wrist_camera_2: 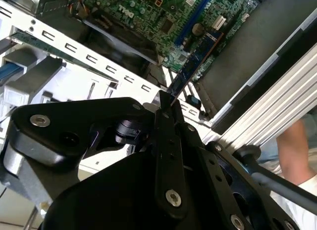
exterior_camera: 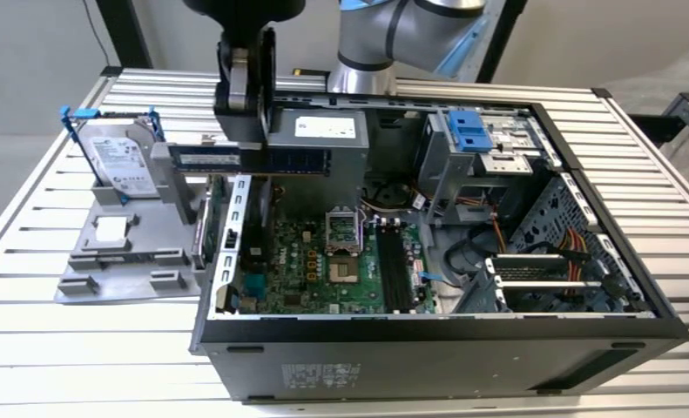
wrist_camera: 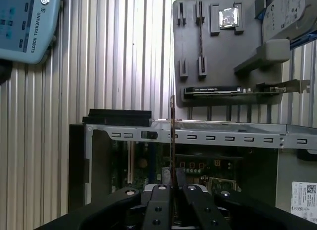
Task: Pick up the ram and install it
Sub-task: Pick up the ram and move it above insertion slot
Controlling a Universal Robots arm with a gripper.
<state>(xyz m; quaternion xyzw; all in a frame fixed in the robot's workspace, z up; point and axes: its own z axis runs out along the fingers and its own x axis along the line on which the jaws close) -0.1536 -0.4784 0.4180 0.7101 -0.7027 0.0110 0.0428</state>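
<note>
- The gripper (exterior_camera: 242,139) is closed on the ram (exterior_camera: 286,160) and holds it level above the computer case's (exterior_camera: 437,340) edge at the exterior view's left.
- The hard drive (exterior_camera: 124,165) has a white label; its print is too small to read.
- Both wrist views show the ram; the second wrist view also shows a person's arm (wrist_camera_2: 297,146).

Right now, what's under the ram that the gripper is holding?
The open computer case: its side rail and green motherboard lie below the ram. The gripper covers part of the board.

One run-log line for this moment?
gripper: shut on ram | ram: held level in air, above computer case wall at exterior view's left | install: not yet done
</note>
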